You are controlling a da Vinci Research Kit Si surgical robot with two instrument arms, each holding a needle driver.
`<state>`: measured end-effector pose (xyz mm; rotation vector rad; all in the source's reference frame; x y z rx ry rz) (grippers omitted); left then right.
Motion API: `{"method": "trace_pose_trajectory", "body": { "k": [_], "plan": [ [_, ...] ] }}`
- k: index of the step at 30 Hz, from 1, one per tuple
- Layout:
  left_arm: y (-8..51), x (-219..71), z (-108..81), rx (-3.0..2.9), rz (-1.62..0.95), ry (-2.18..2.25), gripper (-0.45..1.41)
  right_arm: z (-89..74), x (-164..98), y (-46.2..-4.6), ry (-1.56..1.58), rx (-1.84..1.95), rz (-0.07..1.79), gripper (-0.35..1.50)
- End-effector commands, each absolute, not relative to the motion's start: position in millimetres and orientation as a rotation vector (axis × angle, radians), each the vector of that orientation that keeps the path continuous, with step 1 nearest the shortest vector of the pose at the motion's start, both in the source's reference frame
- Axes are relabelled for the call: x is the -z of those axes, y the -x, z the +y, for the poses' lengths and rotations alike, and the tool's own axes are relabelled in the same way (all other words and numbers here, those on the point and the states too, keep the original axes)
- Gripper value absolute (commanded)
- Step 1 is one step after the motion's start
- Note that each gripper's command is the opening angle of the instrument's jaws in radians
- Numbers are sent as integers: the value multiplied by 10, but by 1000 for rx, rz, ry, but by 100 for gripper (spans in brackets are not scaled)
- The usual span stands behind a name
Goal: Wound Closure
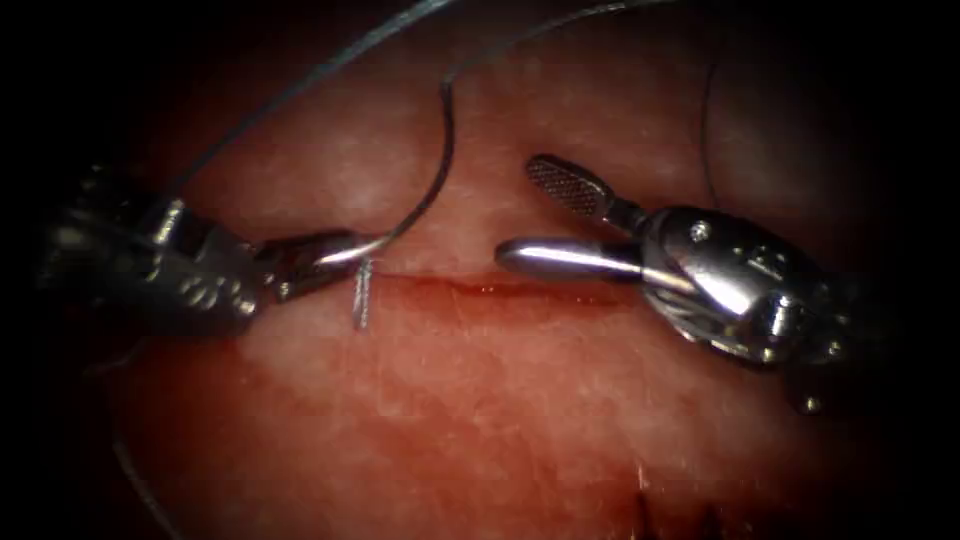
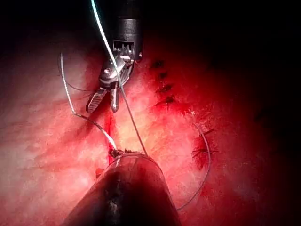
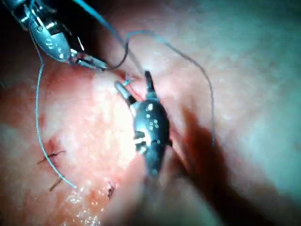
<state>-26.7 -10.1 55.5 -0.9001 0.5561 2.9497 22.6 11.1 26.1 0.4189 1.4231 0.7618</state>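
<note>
Two tools meet over the cut [image 1: 500,288] in the tissue [image 1: 480,420], one from each side. We see the left tool [image 1: 335,258] reaching in from the left of the endoscope view with its jaws clamped together on the needle [image 1: 425,195], gripping it near its pointed end, just above the left end of the cut. From that grip the needle arcs up and to the right, clear of the tissue, and we cannot make out exactly where steel gives way to thread [image 1: 300,85]; the thread runs on as long pale loops across the dark upper part of the scene. Just below the left tool's tip a short bright strand crosses the edge of the cut and enters the tissue there. The right tool [image 1: 535,215] comes in from the right with its jaws wide apart, holding nothing: the upper jaw shows its ridged face above the cut, and the lower jaw lies smooth and level just above the wound line, near the needle's curve but apart from it. Red fluid [image 1: 520,292] sits along the cut between the tools. In the left wrist view we see the right tool [image 2: 104,101] with jaws spread above the cut [image 2: 109,129], and dark stitches [image 2: 164,88] nearby.
</note>
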Motion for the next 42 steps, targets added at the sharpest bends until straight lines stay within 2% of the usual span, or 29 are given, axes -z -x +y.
{"method": "trace_pose_trajectory", "body": {
  "k": [1, 9, 12, 13, 14, 16, 25, 29, 30, 31, 33, 34, 36, 37, 42],
  "plan": [
    [270, -560, -112, -2952, 549, 901, -45, 101, -264, -235, -430, -762, 1424, 116],
    [287, -557, -128, -2957, 556, 937, -45, 102, -264, -240, -471, -740, 1464, 111],
    [289, -558, -131, -2957, 558, 944, -45, 103, -265, -241, -471, -739, 1467, 106],
    [290, -558, -131, -2957, 558, 944, -45, 103, -266, -241, -478, -741, 1471, 98],
    [291, -558, -131, -2957, 558, 944, -45, 103, -265, -241, -490, -730, 1478, 63],
    [291, -558, -131, -2962, 561, 949, -45, 102, -265, -239, -511, -712, 1495, -35],
    [294, -557, -138, -2970, 552, 981, -45, 109, -261, -236, -473, -732, 1522, -35],
    [296, -555, -140, -2973, 463, 1007, -42, 111, -257, -230, -447, -718, 1521, -35],
    [296, -554, -140, -2904, 380, 1009, 15, 111, -257, -228, -440, -708, 1522, -35],
    [296, -552, -140, -2840, 322, 1003, 37, 112, -256, -226, -437, -704, 1523, -35],
    [296, -550, -139, -2775, 262, 1000, 41, 113, -256, -225, -433, -699, 1526, -35],
    [296, -542, -136, -2659, 145, 1014, 69, 113, -256, -222, -415, -672, 1518, -35],
    [295, -532, -131, -2541, -9, 1038, 88, 113, -256, -221, -402, -612, 1494, -35],
    [295, -528, -128, -2502, -81, 1047, 91, 112, -255, -221, -398, -580, 1482, -35],
    [295, -505, -110, -2408, -405, 1024, 91, 106, -251, -224, -358, -361, 1441, -35]
  ]
}}
